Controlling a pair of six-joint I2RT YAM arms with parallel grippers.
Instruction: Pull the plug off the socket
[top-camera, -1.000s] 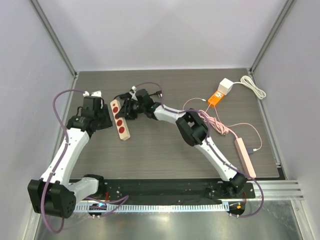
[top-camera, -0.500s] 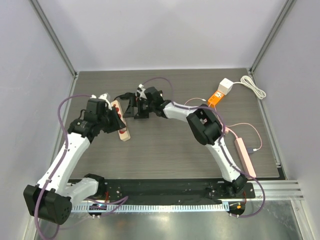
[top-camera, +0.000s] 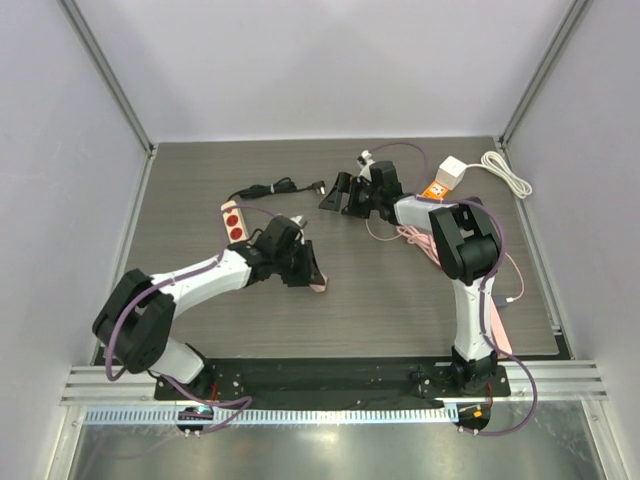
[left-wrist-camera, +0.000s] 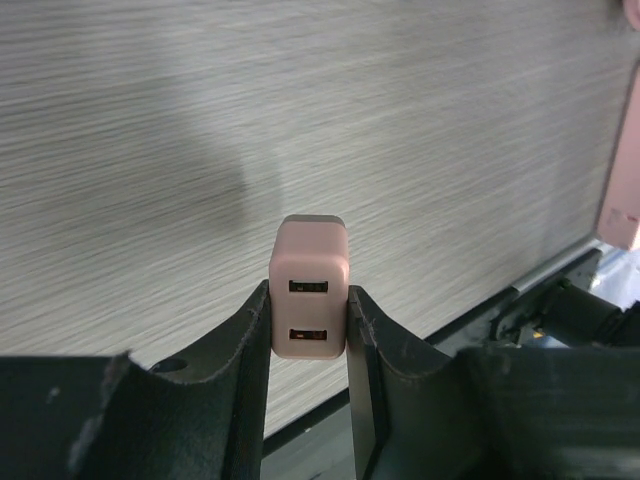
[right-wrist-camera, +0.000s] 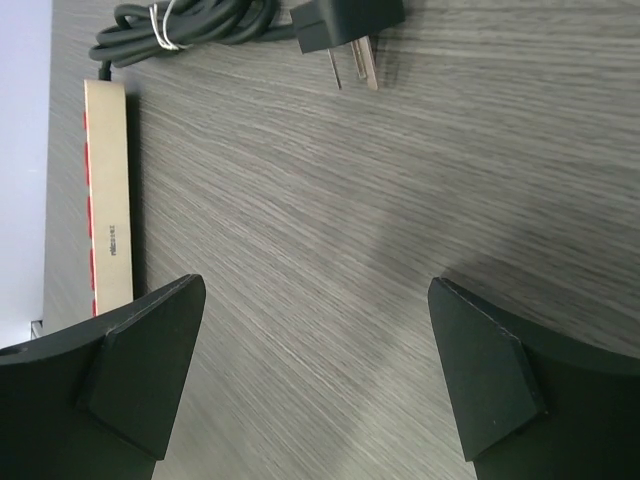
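A pink two-port plug (left-wrist-camera: 309, 262) is clamped between my left gripper's (left-wrist-camera: 308, 305) fingers, held over bare table. In the top view this left gripper (top-camera: 311, 279) sits mid-table, right of the socket strip (top-camera: 232, 219). The strip is beige with red sockets, and my left arm hides its near end. The plug (top-camera: 319, 288) is clear of the strip. My right gripper (top-camera: 336, 194) hangs open and empty at the back centre. Its wrist view shows the strip (right-wrist-camera: 108, 205) side-on at the left, far beyond the right gripper (right-wrist-camera: 315, 375).
A black cord (top-camera: 268, 188) with a three-prong plug (right-wrist-camera: 345, 25) lies behind the strip. At the back right are a white adapter (top-camera: 452, 171), an orange block (top-camera: 433, 193) and a white cable (top-camera: 507, 172). A pink cable (top-camera: 432, 243) and pink bar (top-camera: 490, 314) lie right.
My left gripper has carried the pink plug away from the strip, rightward and nearer. The right gripper opened wide and drew back to the right, off the strip.
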